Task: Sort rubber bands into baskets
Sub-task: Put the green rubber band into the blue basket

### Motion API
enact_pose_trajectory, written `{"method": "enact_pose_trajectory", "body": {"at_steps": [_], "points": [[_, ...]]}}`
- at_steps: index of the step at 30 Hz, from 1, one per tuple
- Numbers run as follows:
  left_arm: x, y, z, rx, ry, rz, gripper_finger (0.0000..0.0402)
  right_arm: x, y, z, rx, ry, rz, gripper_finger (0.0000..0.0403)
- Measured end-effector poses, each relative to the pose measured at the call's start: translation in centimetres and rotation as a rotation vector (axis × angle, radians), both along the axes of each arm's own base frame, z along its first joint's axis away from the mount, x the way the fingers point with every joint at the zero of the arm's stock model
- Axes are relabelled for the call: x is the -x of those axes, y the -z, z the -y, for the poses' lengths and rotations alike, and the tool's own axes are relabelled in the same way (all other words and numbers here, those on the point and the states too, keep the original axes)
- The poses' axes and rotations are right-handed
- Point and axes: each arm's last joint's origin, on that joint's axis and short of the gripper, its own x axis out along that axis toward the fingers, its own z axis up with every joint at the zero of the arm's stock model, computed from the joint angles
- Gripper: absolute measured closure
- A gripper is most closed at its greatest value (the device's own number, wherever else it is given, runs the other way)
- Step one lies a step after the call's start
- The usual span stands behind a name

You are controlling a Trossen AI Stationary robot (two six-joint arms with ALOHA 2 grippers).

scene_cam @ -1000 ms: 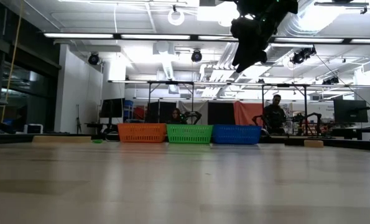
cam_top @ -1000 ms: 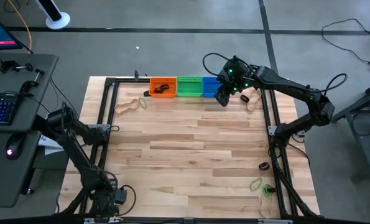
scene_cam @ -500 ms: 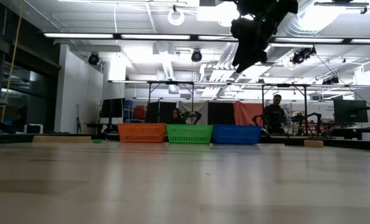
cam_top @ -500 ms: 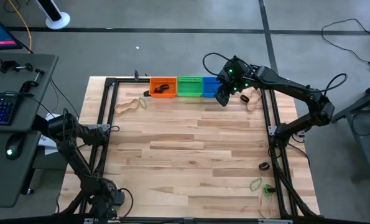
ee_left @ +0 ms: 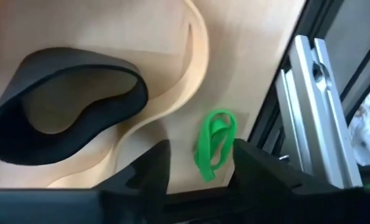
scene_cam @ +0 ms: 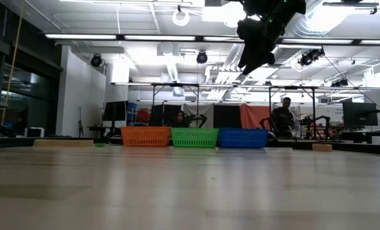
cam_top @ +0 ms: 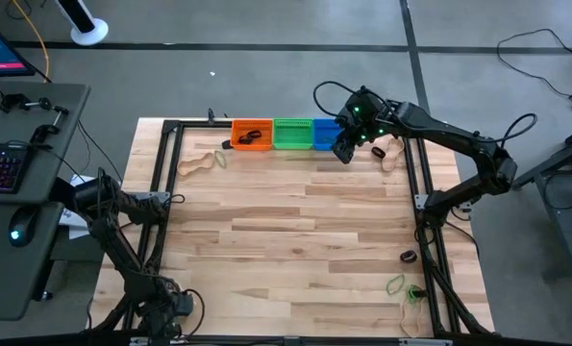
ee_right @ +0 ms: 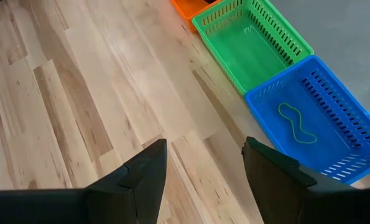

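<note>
The orange (cam_top: 252,135), green (cam_top: 291,134) and blue (cam_top: 325,134) baskets stand in a row at the table's far edge. A green rubber band (ee_right: 296,123) lies in the blue basket and a black one (cam_top: 253,134) in the orange. My right gripper (ee_right: 203,168) is open and empty, high above the table beside the blue basket (ee_right: 312,118). My left gripper (ee_left: 200,171) is open low over the table; a green band (ee_left: 213,148) lies between its fingertips, untouched, beside a tan band (ee_left: 172,99) and a black band (ee_left: 63,102).
Loose bands lie on the table: tan (cam_top: 197,161) and green (cam_top: 224,160) at the far left, tan (cam_top: 391,154) at the far right, black (cam_top: 408,257) and green (cam_top: 395,284) at the near right. A black metal frame (cam_top: 165,163) borders the table. An aluminium rail (ee_left: 312,106) runs beside my left gripper.
My left arm has shifted a little at the table's left edge. My right gripper has kept still above the table by the blue basket.
</note>
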Motion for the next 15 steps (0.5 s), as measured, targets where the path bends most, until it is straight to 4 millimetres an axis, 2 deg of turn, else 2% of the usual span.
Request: {"method": "enact_pose_trajectory", "body": {"at_steps": [13, 15], "points": [[-0.28, 0.57, 0.12, -0.013, -0.04, -0.009, 0.0389, 0.03, 0.01, 0.06, 0.016, 0.014, -0.01, 0.0203], [-0.52, 0.44, 0.12, 0.002, -0.06, -0.009, 0.0398, 0.04, 0.01, 0.09, 0.024, 0.021, -0.014, 0.0203]]}}
